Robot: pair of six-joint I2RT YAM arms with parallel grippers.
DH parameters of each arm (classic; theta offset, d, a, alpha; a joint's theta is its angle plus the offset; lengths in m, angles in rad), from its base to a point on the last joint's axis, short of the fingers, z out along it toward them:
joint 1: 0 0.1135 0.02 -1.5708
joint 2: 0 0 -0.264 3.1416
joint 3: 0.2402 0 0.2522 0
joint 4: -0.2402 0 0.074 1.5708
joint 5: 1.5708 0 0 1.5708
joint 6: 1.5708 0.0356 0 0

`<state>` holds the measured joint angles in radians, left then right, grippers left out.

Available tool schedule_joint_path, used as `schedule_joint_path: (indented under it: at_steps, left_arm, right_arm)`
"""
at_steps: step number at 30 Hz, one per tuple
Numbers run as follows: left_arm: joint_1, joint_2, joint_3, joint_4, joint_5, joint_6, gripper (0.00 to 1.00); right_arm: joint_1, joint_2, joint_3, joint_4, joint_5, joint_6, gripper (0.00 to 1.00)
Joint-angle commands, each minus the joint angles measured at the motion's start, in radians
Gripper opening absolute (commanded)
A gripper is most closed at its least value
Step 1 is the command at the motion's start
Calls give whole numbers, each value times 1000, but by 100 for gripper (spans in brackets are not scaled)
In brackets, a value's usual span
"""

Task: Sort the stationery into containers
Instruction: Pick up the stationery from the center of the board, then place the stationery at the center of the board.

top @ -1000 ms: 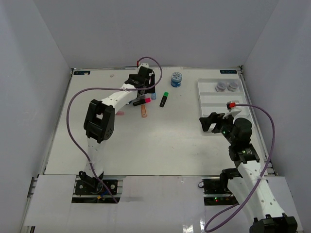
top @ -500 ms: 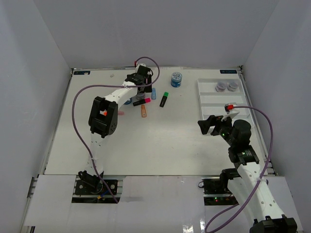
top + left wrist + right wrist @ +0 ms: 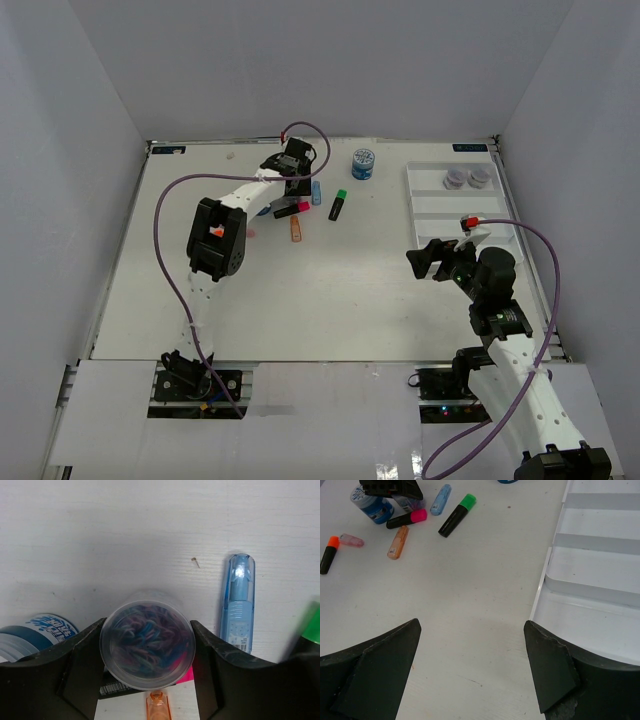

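Left wrist: left gripper (image 3: 147,630) jaws pinch clear jar (image 3: 146,647) squarely; lift straight, avoid blue highlighter (image 3: 237,600). Right gripper (image 3: 471,625) jaws wide, empty.

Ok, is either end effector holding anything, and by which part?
The left end effector grips the clear round jar by its opposite side walls. The right end effector is open, holding nothing.

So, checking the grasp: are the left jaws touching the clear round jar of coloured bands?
Touching. Left wrist view: both jaws meet the clear round jar, no gap.
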<state>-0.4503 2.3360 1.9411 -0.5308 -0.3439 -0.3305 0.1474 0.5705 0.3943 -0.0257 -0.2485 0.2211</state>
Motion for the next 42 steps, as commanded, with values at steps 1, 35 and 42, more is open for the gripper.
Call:
schedule_joint_path:
  at_steps: [1, 35, 42]
  left_arm:
    - [4, -27, 51, 6, 39, 10, 66]
    - [-464, -334, -429, 172, 88, -114, 84]
    - [-464, -369, -455, 175, 83, -122, 98]
  right_arm:
    - [7, -11, -3, 27, -14, -16, 90]
    - [17, 22, 67, -128, 52, 3, 94]
    - [43, 80, 113, -149, 78, -8, 94]
